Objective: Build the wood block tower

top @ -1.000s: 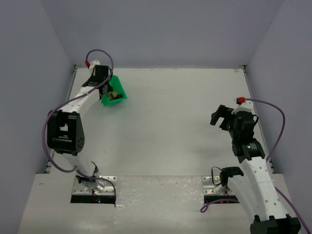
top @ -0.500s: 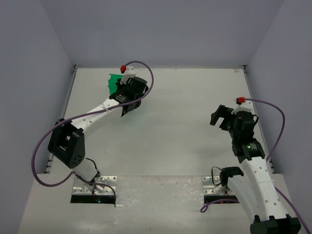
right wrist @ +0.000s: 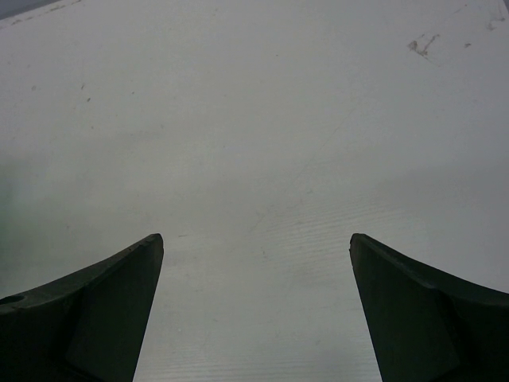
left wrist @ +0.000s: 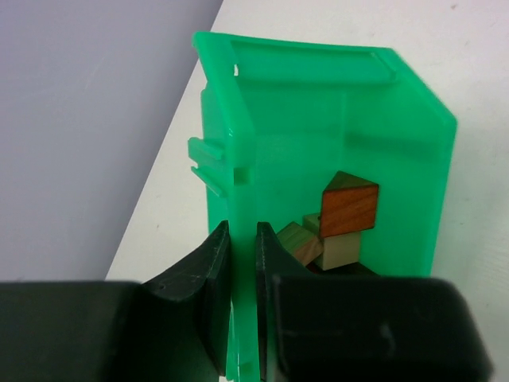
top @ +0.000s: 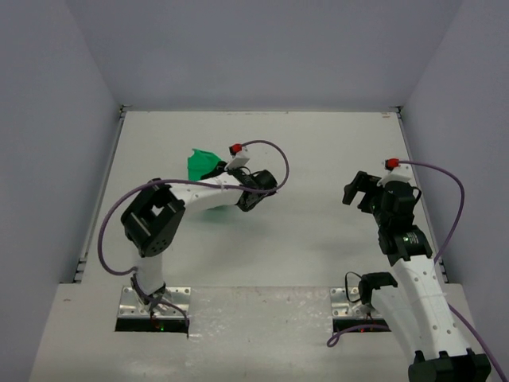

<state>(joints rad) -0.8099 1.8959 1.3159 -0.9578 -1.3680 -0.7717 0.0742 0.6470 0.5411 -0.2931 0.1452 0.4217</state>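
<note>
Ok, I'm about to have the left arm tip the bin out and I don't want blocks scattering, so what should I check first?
1. Left gripper shut on the green bin wall: ok.
2. Wood blocks inside the bin: ok.
3. Bin away from the edges of the table: ok.
4. Right gripper open, nothing between its fingers: ok.
5. Right gripper well apart from the bin: ok.
6. Bin lifted or resting on the table: lifted.

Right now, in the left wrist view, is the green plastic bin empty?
No, small tan and reddish-brown wooden blocks lie inside the green plastic bin, whose side wall the left gripper pinches.
</note>
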